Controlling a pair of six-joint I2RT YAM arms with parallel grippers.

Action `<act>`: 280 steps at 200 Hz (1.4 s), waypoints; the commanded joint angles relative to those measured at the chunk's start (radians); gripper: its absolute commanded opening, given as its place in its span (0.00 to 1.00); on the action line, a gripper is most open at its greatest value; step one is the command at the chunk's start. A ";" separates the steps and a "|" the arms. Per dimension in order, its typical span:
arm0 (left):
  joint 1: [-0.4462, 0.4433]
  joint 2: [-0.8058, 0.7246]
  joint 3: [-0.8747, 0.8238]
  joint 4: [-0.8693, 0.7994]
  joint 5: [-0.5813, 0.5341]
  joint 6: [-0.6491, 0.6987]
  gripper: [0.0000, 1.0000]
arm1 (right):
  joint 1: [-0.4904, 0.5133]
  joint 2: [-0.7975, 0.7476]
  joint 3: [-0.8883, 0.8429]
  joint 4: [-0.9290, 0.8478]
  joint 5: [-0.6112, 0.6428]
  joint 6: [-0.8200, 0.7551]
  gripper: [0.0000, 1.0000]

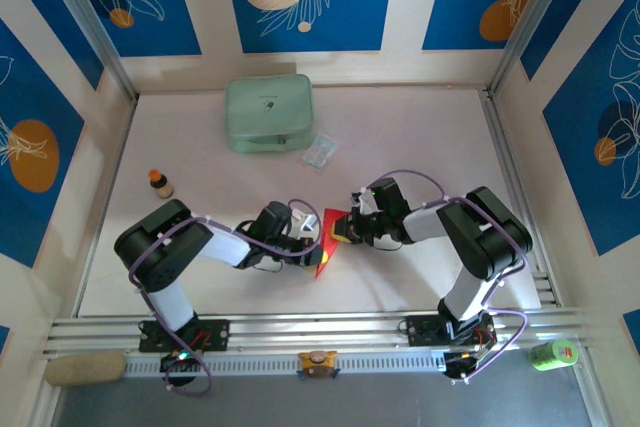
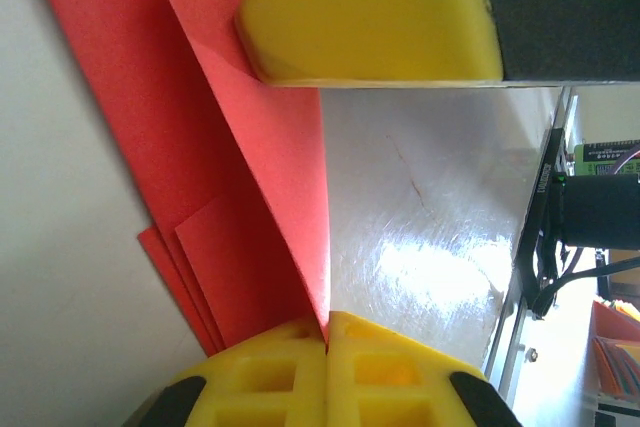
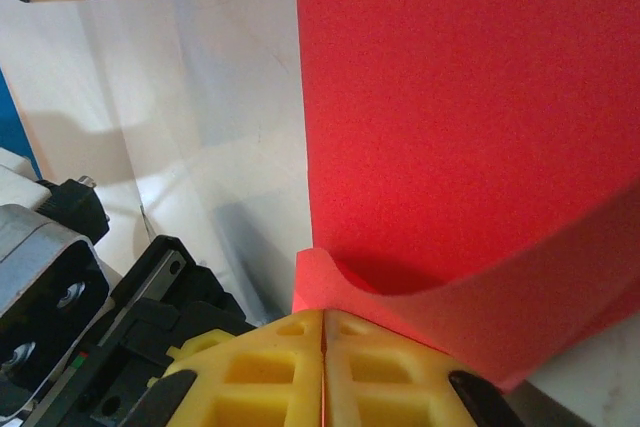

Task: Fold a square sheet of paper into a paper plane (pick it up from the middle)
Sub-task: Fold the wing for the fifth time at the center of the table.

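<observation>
Yellow-tipped left pincer (image 2: 326, 339) and right pincer (image 3: 323, 329) are each clamped shut on an edge of the red square sheet of paper (image 1: 323, 255), creased, 1 flap curled up, between the 2 arms at mid-desk (image 1: 420, 137), well apart from a green pouch (image 1: 268, 113).

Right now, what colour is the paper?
The paper is bright red; right wrist view shows it best.

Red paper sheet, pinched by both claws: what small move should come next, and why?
Probably the right claw should carry its curled flap across and lay it flat. Both claws are shut on the thin bright red paper sheet, the left claw pinching one edge, and the fold is bowed, not creased.
</observation>
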State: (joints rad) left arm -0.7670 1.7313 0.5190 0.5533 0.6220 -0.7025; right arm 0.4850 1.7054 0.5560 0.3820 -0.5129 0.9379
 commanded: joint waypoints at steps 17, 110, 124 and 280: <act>0.034 0.033 -0.026 -0.121 -0.059 0.002 0.00 | 0.004 0.017 0.020 0.005 -0.026 -0.022 0.09; 0.036 -0.013 -0.051 -0.081 -0.058 0.001 0.00 | -0.014 -0.120 -0.039 -0.071 0.005 -0.035 0.12; 0.036 -0.015 -0.053 -0.084 -0.065 -0.004 0.00 | -0.008 -0.110 -0.038 -0.074 0.007 -0.039 0.11; 0.042 -0.019 -0.053 -0.116 -0.086 -0.013 0.07 | 0.029 0.035 0.047 -0.023 -0.017 -0.044 0.08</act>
State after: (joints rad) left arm -0.7559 1.7092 0.4992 0.5480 0.6025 -0.7280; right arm 0.5114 1.7191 0.5892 0.3519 -0.5056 0.9047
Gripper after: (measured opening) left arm 0.064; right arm 0.084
